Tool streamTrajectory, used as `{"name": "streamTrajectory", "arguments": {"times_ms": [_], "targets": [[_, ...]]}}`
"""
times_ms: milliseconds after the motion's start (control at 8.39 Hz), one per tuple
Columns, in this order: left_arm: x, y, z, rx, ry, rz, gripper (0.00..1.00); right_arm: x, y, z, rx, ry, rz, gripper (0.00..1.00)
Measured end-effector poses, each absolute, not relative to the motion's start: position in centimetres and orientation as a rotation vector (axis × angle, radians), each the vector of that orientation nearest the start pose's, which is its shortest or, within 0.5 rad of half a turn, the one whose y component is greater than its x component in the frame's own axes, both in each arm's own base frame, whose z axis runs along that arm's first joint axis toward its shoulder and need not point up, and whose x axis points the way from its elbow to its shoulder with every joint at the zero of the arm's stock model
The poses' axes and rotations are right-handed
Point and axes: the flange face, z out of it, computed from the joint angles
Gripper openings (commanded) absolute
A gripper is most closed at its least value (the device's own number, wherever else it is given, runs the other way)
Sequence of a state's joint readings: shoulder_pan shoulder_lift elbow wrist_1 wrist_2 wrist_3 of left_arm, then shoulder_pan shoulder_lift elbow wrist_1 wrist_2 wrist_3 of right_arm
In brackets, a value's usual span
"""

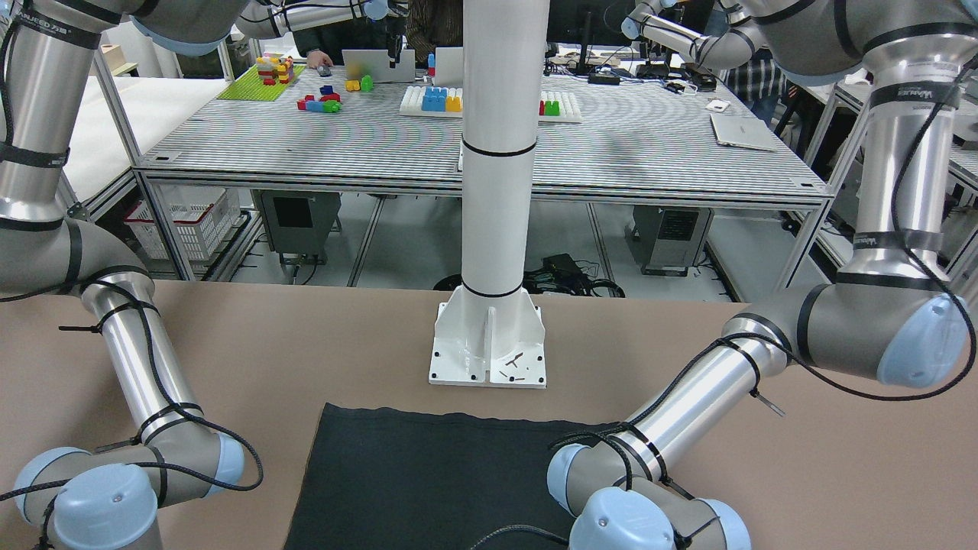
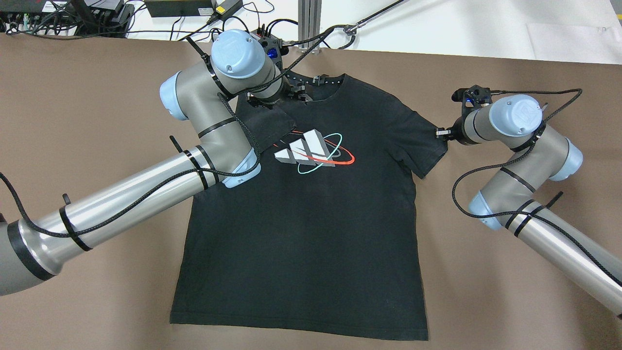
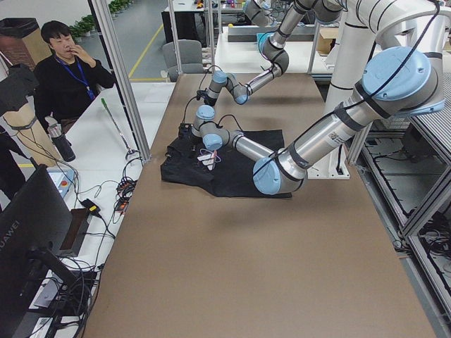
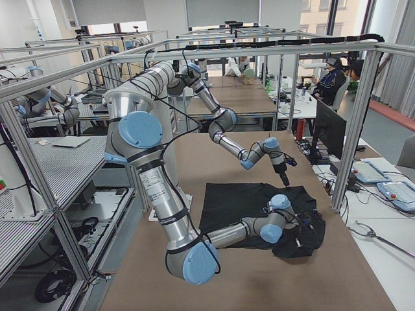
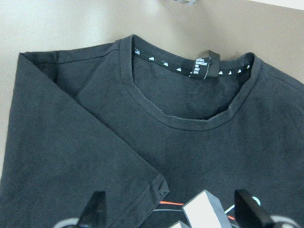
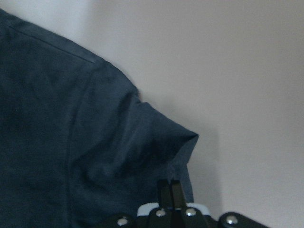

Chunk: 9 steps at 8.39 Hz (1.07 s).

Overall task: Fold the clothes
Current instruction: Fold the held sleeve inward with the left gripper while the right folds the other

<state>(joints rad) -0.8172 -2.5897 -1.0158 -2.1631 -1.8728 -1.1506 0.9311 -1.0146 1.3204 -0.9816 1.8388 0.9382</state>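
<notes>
- Overhead exterior view: the brown table [image 2: 97, 272] carries the black T-shirt [image 2: 311, 233]. It lies flat, print up, with the collar towards the far edge and the hem towards the robot.
- The left sleeve [image 2: 267, 127] already lies turned in over the chest, touching the printed logo [image 2: 311, 148]. The right sleeve [image 2: 420, 141] is spread outward, so the step in hand looks like the sleeve folds.
- The left gripper [image 5: 171, 199] hovers over that folded sleeve, just below the collar [image 5: 190, 118]. Its fingers are spread and hold nothing.
- The right gripper [image 6: 169, 189] has its fingers pressed together on the right sleeve's hem, and the cloth bunches there.
- The next move probably calls for carrying that hem inward across the chest, low and even, without dragging the body.
- No container is on the work table. A white crate [image 1: 183, 221] sits under the far bench, and I cannot tell its contents.
</notes>
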Motion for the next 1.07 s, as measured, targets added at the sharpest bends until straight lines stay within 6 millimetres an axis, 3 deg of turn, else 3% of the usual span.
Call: {"name": "streamTrajectory", "arguments": {"times_ms": [238, 358, 715, 834, 953, 1073], "targets": [[48.7, -69.5, 19.6, 0.409, 0.976, -0.16, 0.95, -36.9, -66.1, 31.0, 0.418, -0.85, 0.239, 0.0], [48.2, -69.8, 20.6, 0.417, 0.969, -0.151, 0.95, -38.8, -65.9, 28.1, 0.392, -0.868, 0.271, 0.0], [47.6, -69.9, 22.1, 0.43, 0.967, -0.141, 0.94, -46.2, -65.5, 22.5, 0.337, -0.873, 0.353, 0.0], [47.6, -69.9, 22.2, 0.432, 0.968, -0.14, 0.94, -48.6, -65.1, 21.6, 0.359, -0.852, 0.37, 0.35], [47.6, -69.9, 22.2, 0.432, 0.968, -0.14, 0.95, -50.2, -64.8, 21.3, 0.375, -0.835, 0.377, 0.93], [47.6, -69.9, 22.3, 0.433, 0.969, -0.139, 0.95, -51.2, -64.5, 21.3, 0.385, -0.826, 0.376, 0.94]]}}
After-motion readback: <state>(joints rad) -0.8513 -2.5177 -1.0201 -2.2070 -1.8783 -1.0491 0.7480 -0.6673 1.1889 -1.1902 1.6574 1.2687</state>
